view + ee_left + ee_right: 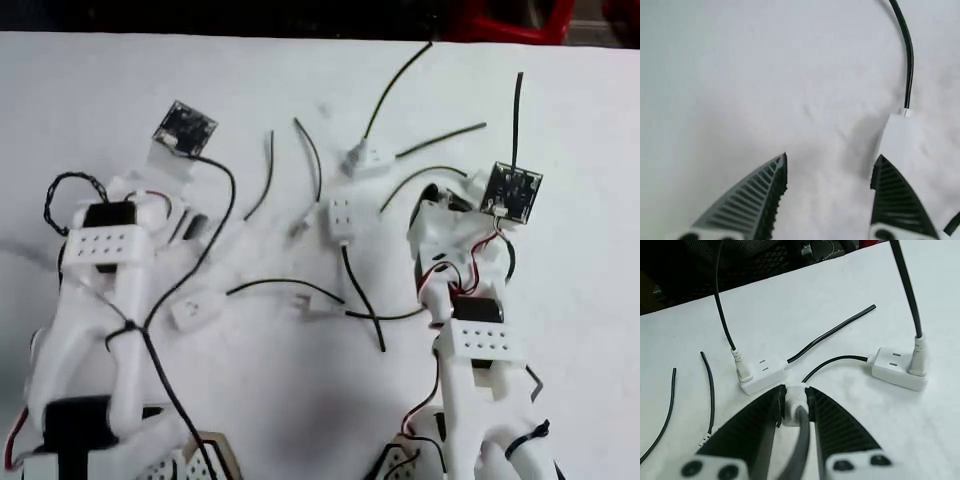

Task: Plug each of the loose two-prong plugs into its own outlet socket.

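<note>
Clamping a white plug [793, 405] in the right claw [796, 391], both dark fingers shut against its sides, with a grey cord [799, 450] trailing back between them. Hanging over the right half of the tabletop [560, 90], roughly midway between the near and far edges. Pointing toward a first socket block [765, 374] lying flat just beyond the fingertips, already carrying a seated plug [742, 371] with a black lead rising from it, and showing one free pair of slots beside that. Facing also a second socket block [892, 369] well off to one side, likewise loaded with a corded plug [918, 356] and baring one more pair of slots. Finding both blocks around the middle of the tabletop, toward the far edge, with loose black wires [709, 385] scattered flat nearby.

Spreading wide at the left claw [832, 159], with bare tabletop showing in the gap between its ribbed fingers [762, 192]. Hanging over the left half of the tabletop. Bordering a socket block, white, right at the tip of one finger, with a black cord [908, 55] running away from it; touching or not, impossible to tell.

Looking farther toward the near edge, meeting a third white block [195, 308] left of centre and a small loose plug [318, 305] on a black lead near the centre.
</note>
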`<action>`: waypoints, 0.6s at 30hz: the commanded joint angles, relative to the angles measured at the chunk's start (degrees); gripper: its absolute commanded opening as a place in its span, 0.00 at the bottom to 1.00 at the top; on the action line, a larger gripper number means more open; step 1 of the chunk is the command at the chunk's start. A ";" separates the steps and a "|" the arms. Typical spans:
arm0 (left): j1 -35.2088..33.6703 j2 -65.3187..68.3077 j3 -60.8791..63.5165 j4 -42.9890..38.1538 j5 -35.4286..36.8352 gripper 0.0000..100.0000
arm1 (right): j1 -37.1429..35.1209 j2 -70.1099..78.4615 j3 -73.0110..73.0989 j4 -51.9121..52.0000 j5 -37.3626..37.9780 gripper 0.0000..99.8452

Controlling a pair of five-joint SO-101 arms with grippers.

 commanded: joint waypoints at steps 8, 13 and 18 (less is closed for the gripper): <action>3.91 9.80 -0.97 -1.14 0.62 0.27 | 0.31 0.13 -2.55 0.13 -0.18 0.02; 8.31 8.75 -0.79 3.16 0.88 0.24 | 0.31 0.13 -2.55 0.13 -0.18 0.02; 10.42 8.40 -0.79 5.54 0.88 0.22 | 0.31 0.13 -2.55 0.13 -0.18 0.02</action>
